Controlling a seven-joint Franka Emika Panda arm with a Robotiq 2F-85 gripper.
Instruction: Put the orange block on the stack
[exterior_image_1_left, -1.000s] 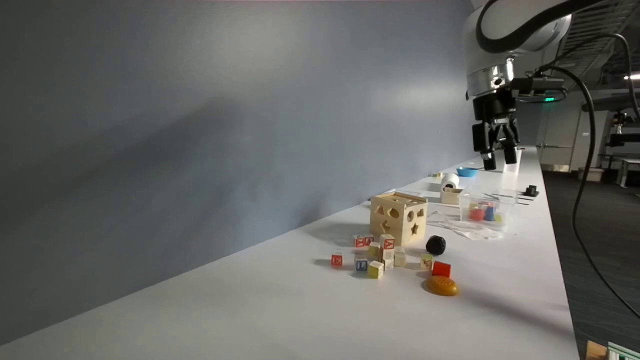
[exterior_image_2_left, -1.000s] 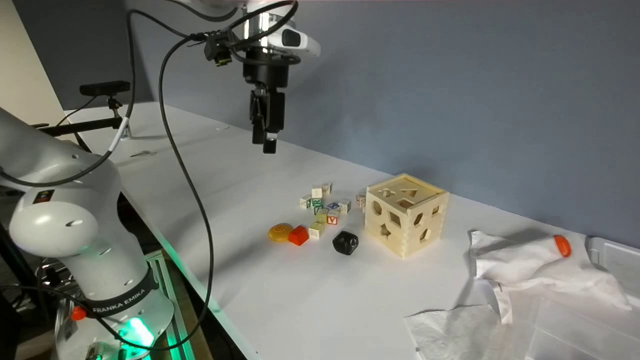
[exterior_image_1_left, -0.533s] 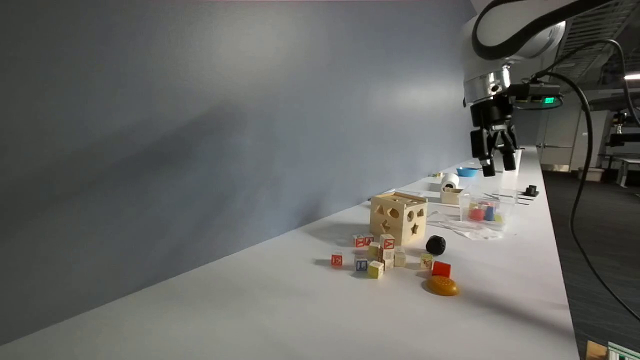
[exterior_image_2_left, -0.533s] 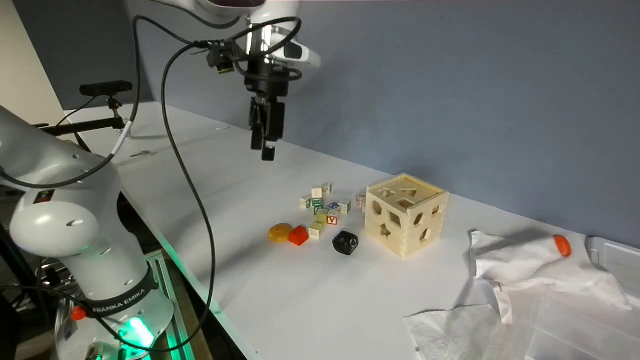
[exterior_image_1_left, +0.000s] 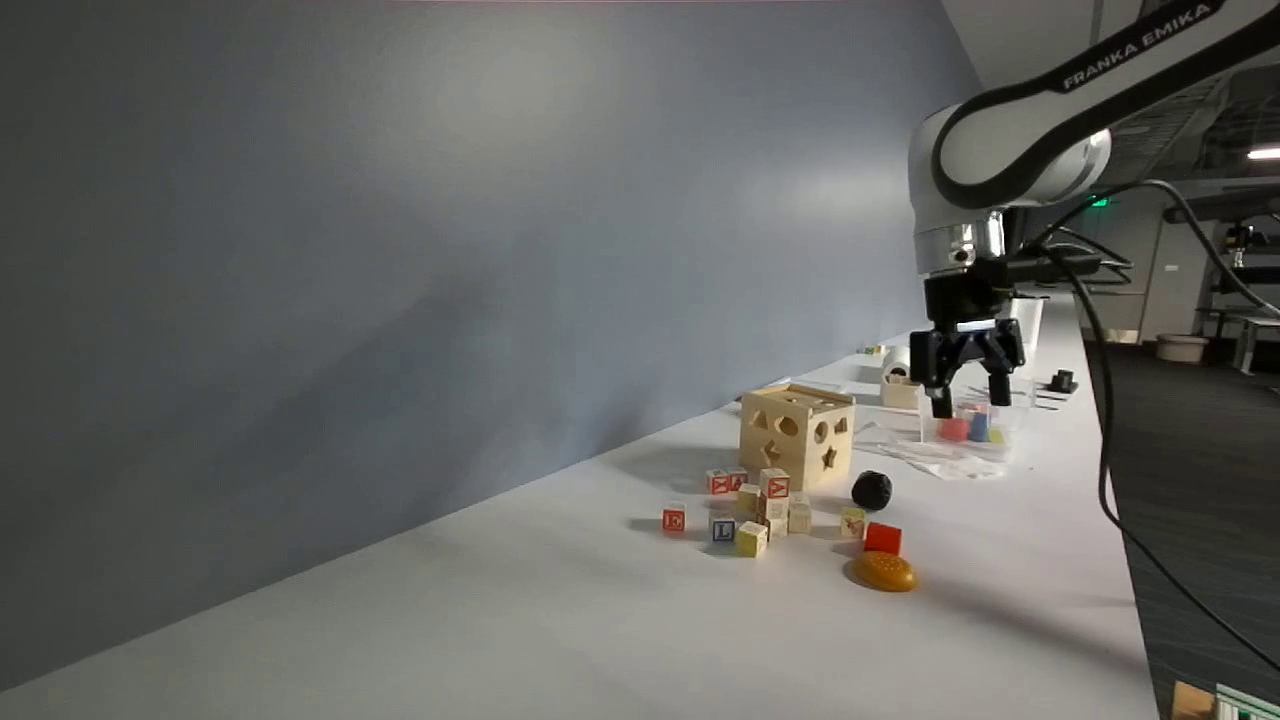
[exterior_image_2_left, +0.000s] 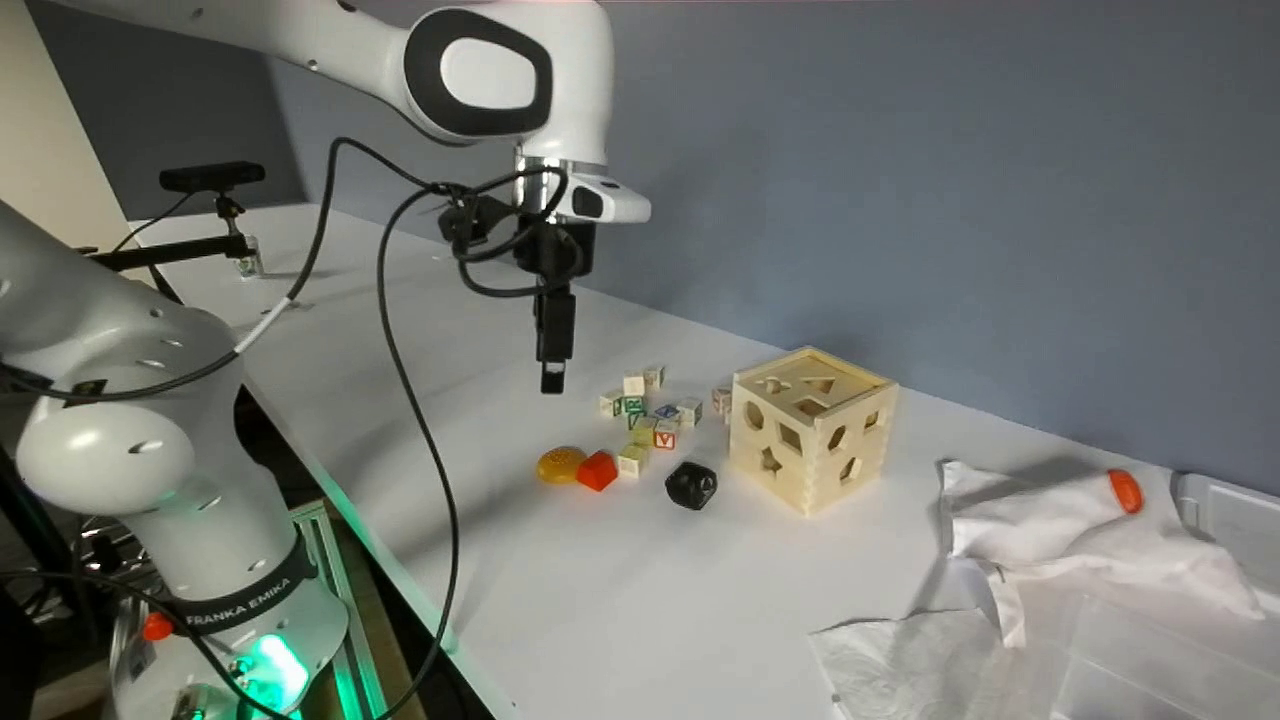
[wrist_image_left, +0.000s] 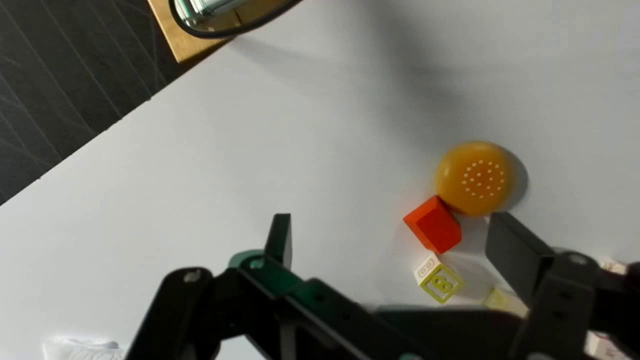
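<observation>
The pincer (exterior_image_1_left: 971, 400) hung spread and empty, presumably to straddle the orange block (wrist_image_left: 434, 225), which lay crowded by a toy bun (wrist_image_left: 472, 178) and a letter block (wrist_image_left: 439, 280), nearer the front edge of the counter (exterior_image_1_left: 500, 620) than the piled letter blocks, the likely stack, near the wooden cube.

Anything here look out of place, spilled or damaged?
No spill or damage shows. Two untidy things: the black cable droops from the arm in a slack loop, and white material lies crumpled near the wooden cube.
</observation>
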